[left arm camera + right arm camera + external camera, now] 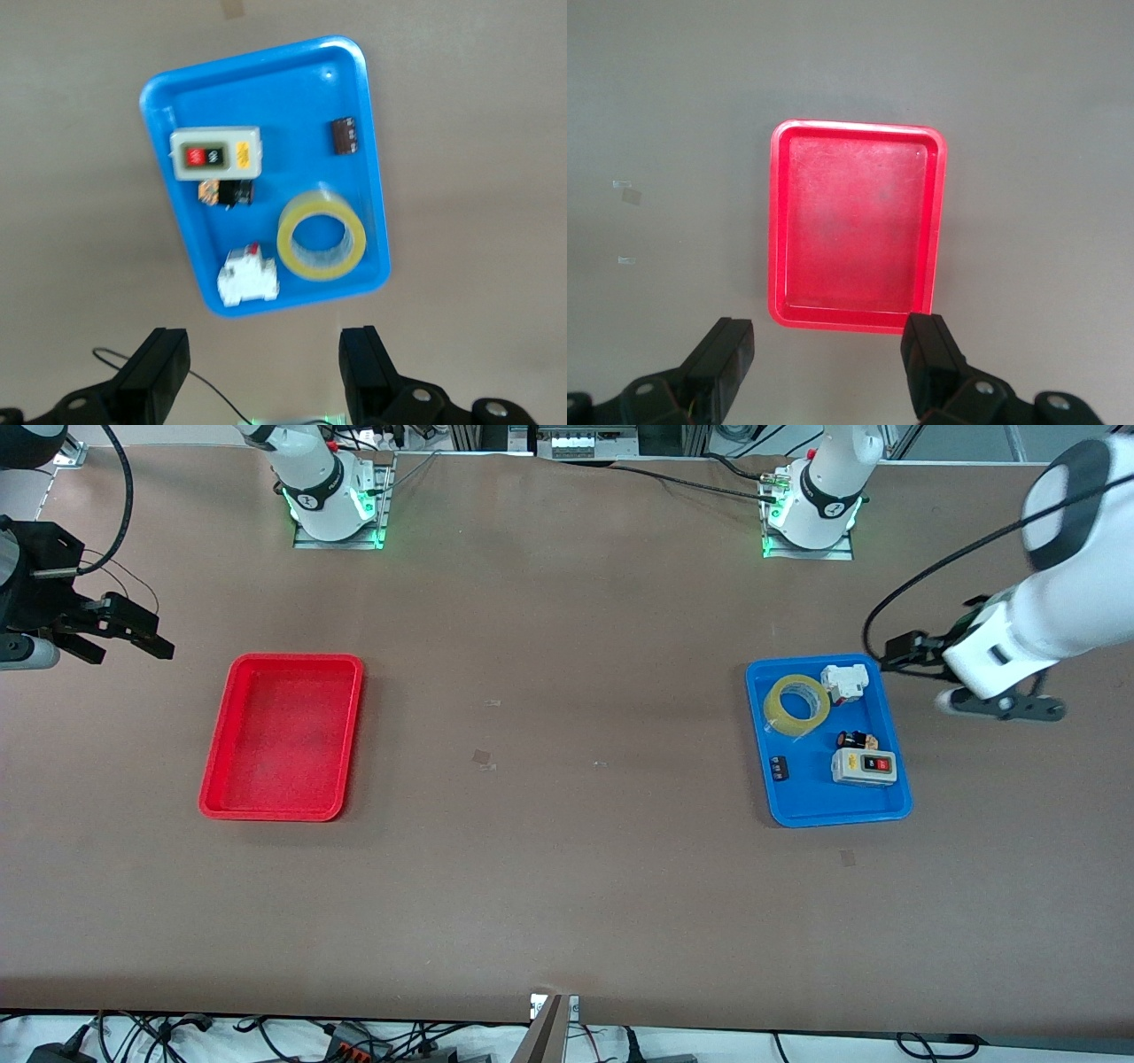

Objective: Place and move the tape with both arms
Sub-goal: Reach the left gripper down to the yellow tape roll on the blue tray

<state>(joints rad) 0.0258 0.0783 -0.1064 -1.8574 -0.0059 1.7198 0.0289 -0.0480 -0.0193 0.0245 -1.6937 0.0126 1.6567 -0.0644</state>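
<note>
Yellow tape (796,705) lies flat in blue tray (900,775), at the end nearest the left arm's base, beside a white breaker (844,683) | left gripper (266,367) over counter (567,868) beside blue tray, jaws wide apart, empty | right gripper (829,363) over counter beside red tray (778,230), jaws wide apart, empty

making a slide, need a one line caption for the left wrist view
Open left claw above a blue tray holding the yellow tape among small electrical parts.
</note>
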